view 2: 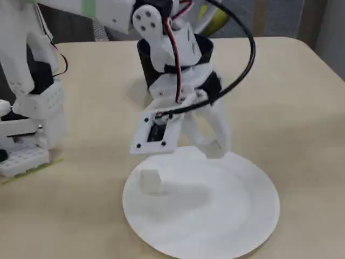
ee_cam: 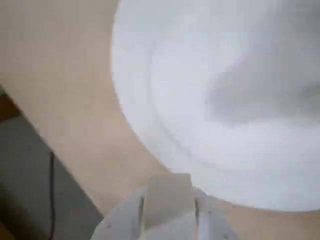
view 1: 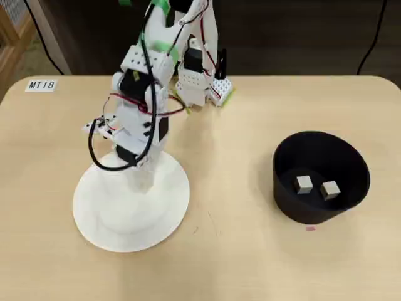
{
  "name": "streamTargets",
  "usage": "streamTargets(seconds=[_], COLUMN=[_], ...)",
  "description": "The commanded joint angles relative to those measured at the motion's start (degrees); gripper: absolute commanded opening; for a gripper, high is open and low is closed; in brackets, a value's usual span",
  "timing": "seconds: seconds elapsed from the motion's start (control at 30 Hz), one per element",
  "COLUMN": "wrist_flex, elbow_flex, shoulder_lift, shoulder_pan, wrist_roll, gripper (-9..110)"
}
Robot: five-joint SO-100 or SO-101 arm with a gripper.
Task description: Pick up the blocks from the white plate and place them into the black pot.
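Observation:
The white plate (view 1: 100,219) lies at the left of the table in the overhead view. My gripper (view 2: 215,148) hangs just above it, shut on one pale block (ee_cam: 167,197) held between the fingers at the bottom of the wrist view. Another block (view 2: 151,181) sits on the plate (view 2: 226,216) near its left rim in the fixed view; the arm hides it from overhead. The black pot (view 1: 313,213) stands at the right with two blocks (view 1: 304,183) (view 1: 329,189) inside. In the fixed view the pot (view 2: 144,67) shows behind the arm. The wrist view is blurred.
The arm's base (view 1: 200,81) stands at the table's back edge. A small label reading MT18 (view 1: 42,84) sits at the back left corner. A black cable (view 2: 245,65) loops out from the wrist. Bare wood lies between plate and pot.

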Motion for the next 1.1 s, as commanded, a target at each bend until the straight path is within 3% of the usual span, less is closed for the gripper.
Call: streamTargets(seconds=[0.0, 0.2, 0.33, 0.63, 0.9, 1.07], wrist_flex=[-3.3, 5.1, 8.4, 0.5, -20.0, -23.7], elbow_flex=[-2.7, -2.8, -2.3, 1.4, 17.1, 20.2], shoulder_lift=[8.7, 19.0, 23.6, 24.3, 23.4, 19.7], shoulder_pan=[-2.5, -15.4, -30.8, -57.5, -58.4, -55.1], wrist_roll=[0.5, 1.3, 3.3, 1.7, -0.7, -3.2], gripper=[-2, -2, -2, -2, -2, -2])
